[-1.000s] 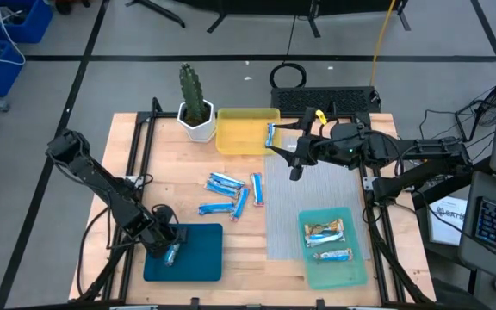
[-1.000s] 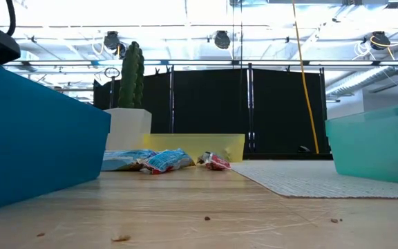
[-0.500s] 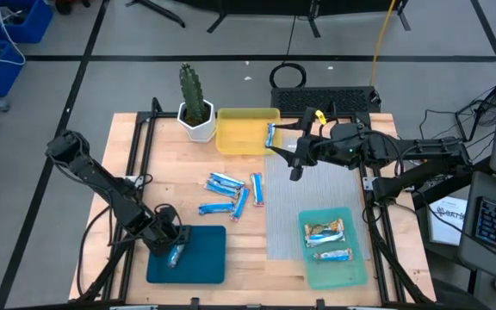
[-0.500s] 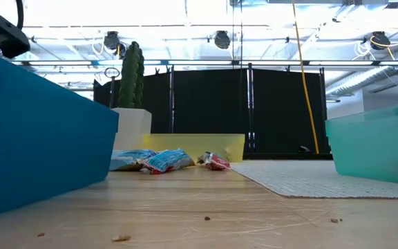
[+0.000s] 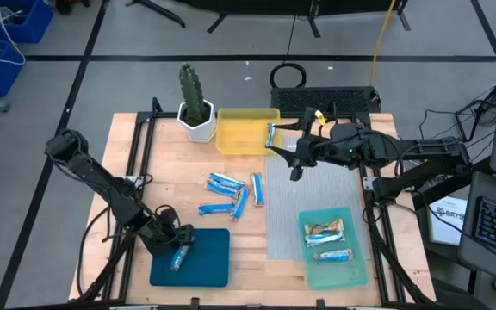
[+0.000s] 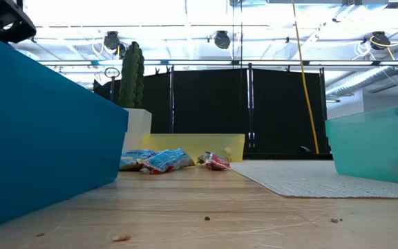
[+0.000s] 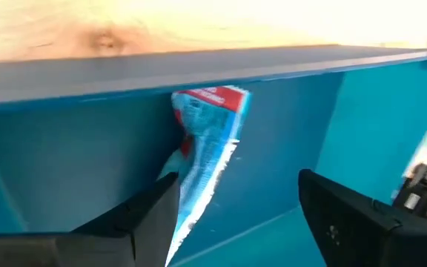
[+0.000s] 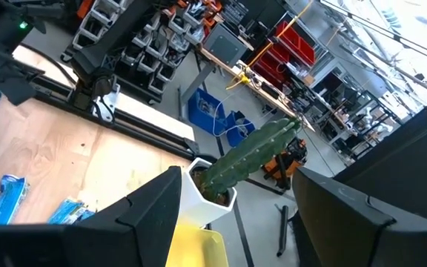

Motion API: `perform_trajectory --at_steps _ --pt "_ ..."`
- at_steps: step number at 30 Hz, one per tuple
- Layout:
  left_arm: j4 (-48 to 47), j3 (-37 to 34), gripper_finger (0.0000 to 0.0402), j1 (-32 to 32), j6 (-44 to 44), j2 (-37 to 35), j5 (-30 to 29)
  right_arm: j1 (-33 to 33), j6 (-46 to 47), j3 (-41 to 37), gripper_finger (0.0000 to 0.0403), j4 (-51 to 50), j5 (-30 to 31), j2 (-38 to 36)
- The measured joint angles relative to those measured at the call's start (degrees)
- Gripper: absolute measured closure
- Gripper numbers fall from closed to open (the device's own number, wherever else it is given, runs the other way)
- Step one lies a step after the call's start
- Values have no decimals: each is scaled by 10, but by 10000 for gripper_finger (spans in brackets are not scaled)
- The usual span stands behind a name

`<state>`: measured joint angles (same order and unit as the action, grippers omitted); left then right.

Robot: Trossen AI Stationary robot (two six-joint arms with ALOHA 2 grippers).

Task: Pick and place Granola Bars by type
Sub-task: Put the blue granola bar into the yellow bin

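A blue-and-white bar (image 5: 178, 257) lies in the dark teal tray (image 5: 209, 267) at about 7 o'clock on the worktop (image 5: 188, 185), close against the tray's far wall. In the left wrist view this bar (image 7: 202, 152) leans against the tray's inner wall (image 7: 65, 148), free of both fingers. The left pincer (image 5: 176, 248) is over it, its fingers spread wide with the bar between them and apart from both.

A loose group of blue-and-white bars (image 5: 232, 194) rests on bare wood near the worktop's centre, with another blue-and-white bar (image 5: 257, 189) at its 3 o'clock edge. The low view shows the same group (image 6: 159, 160) in front of the yellow tray (image 6: 206, 145).

At least three tan and blue-toned bars (image 5: 327, 239) lie in the light teal tray (image 5: 351, 267) at 5 o'clock, which sits on a grey mat (image 5: 282, 215). One blue bar (image 5: 270, 134) lies at the right edge of the yellow tray (image 5: 241, 133) at 12 o'clock.

The right pincer (image 5: 288, 160) hangs just beside that tray at roughly 1 o'clock, fingers spread and holding nothing.

A potted cactus (image 5: 194, 102) stands at 11 o'clock, touching the yellow tray's left side.
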<state>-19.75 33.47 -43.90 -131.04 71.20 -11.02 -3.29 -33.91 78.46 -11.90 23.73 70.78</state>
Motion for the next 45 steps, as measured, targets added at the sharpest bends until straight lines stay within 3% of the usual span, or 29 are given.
perform_trajectory --at_steps 14,24,28,31,38,41,45 --pt "-76 0 127 5 33 -127 -46 32 20 0 151 -7 -30 0" --pt "-72 18 127 69 211 -251 -155 37 39 0 151 -7 -29 0" --pt "-71 60 132 110 340 -280 -215 37 39 0 151 -7 -29 0" --pt "-42 102 137 141 484 -287 -267 37 39 0 151 -7 -28 0" --pt "191 145 140 187 814 -286 -330 37 39 0 151 -7 -27 0" --pt "266 150 138 214 927 -286 -325 37 44 0 151 -7 -26 0" --pt "356 152 144 244 1140 -285 -263 37 49 0 151 -7 -26 0"
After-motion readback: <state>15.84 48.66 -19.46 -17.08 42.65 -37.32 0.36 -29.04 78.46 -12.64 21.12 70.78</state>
